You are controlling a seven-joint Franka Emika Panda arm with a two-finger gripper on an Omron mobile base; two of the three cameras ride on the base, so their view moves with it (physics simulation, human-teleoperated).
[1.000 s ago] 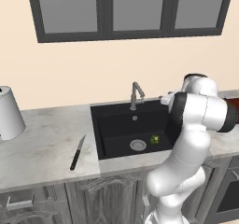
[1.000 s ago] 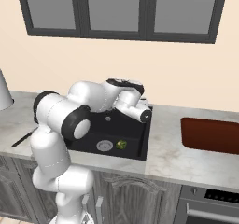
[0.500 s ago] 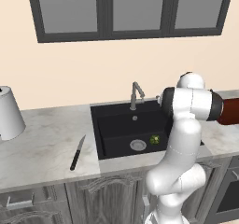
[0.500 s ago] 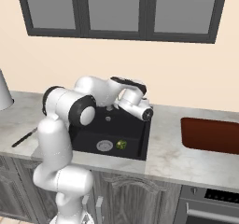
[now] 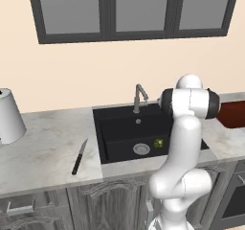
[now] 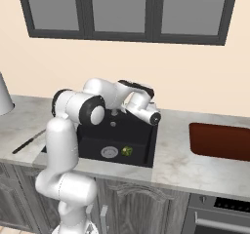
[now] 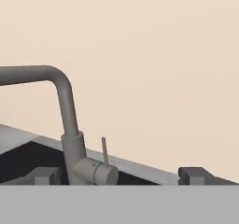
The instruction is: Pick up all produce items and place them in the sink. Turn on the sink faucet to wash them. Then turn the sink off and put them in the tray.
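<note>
Arm swung back toward faucet (image 7: pixel 70 139); end effector (image 7: pixel 119 175) wide open, empty. Broccoli (image 5: pixel 158 143) in sink (image 5: pixel 119 128). No legible writing.

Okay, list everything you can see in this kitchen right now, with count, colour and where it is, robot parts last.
broccoli floret: one, green, on the sink floor, right of the drain
sink: one, matte black, set in the counter
sink faucet: one, brushed metal, at the sink's back rim
tray: one, reddish-brown, on the counter right of the sink
knife: one, black handle, on the counter left of the sink
cylinder: one, white, far left on the counter
window: one, dark frame, above the counter
gripper: one, dark fingertips, open, facing the faucet
</note>
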